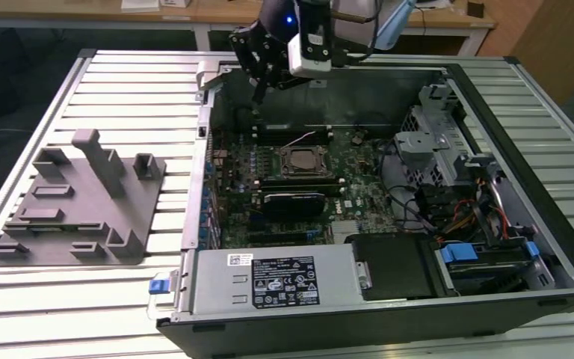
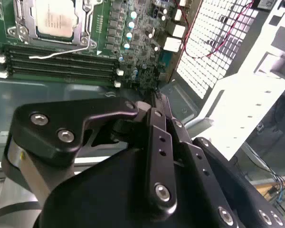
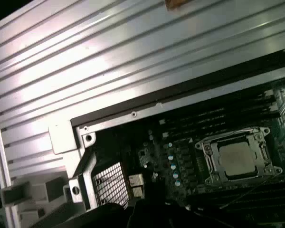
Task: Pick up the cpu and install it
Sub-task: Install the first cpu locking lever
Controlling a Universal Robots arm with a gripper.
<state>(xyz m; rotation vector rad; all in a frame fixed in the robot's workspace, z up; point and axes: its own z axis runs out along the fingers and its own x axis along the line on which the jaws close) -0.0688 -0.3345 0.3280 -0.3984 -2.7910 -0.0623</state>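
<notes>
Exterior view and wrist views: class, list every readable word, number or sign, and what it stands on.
Black label on the silver metal power supply box: print too small to read.
Small white sticker beside it: unreadable.
Silvery square cpu: faint print, too blurred to read.

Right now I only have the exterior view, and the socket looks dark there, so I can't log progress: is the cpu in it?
Observer: Yes. In the first wrist view the cpu lies flat inside the socket frame, silvery top up.
Operator: Is the gripper carrying anything?
Observer: No. In the second wrist view the gripper has its jaws together, with nothing visible between them.
Operator: Where is its tip?
Observer: In that same view it is off the socket frame, over by the perforated grille.
</notes>
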